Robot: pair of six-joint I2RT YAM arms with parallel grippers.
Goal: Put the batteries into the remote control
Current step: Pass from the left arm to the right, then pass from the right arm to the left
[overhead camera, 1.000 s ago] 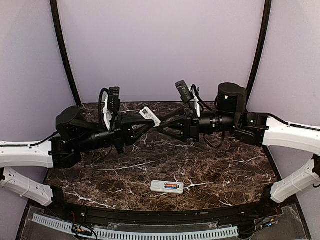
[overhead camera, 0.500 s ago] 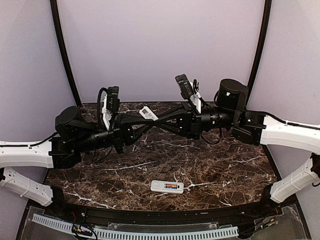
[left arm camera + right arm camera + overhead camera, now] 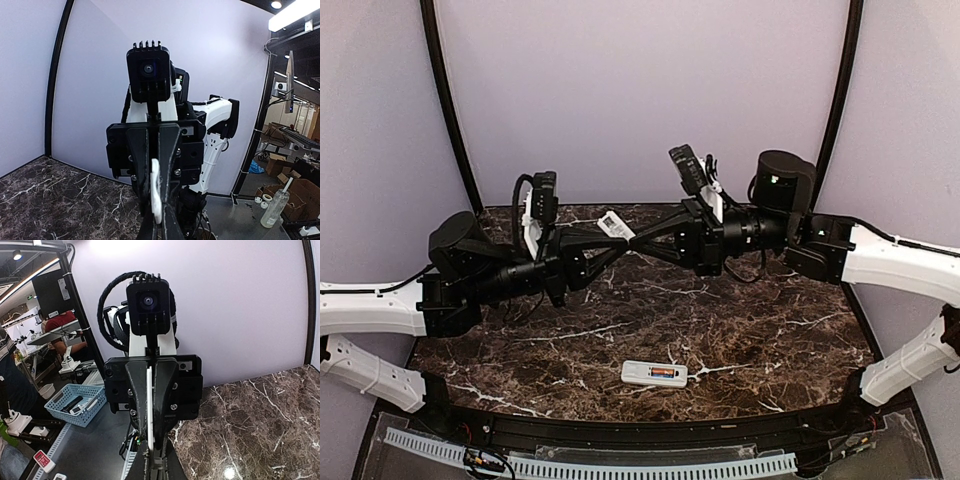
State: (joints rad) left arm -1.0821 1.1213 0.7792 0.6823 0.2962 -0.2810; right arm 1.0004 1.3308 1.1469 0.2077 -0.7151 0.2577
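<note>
The remote control [image 3: 655, 374] lies flat on the marble table near the front edge, back side up, with an orange-red battery [image 3: 667, 373] showing in its recess. High above the back of the table my two grippers meet tip to tip. Between them is the small loose white cover [image 3: 616, 225]. My left gripper [image 3: 611, 235] is shut on it, and the cover [image 3: 156, 192] stands edge-on between its fingers. My right gripper [image 3: 634, 238] is shut on the same cover [image 3: 149, 410] from the opposite side.
Black frame poles [image 3: 450, 110] rise at both back corners of the table. A perforated cable strip [image 3: 590, 465] runs along the near edge. Off the table stand a blue basket [image 3: 75, 402] and a plastic bottle [image 3: 276, 205].
My right gripper has moved left up to the cover and shut on it. The left gripper has kept its grip, and the cover has risen slightly.
</note>
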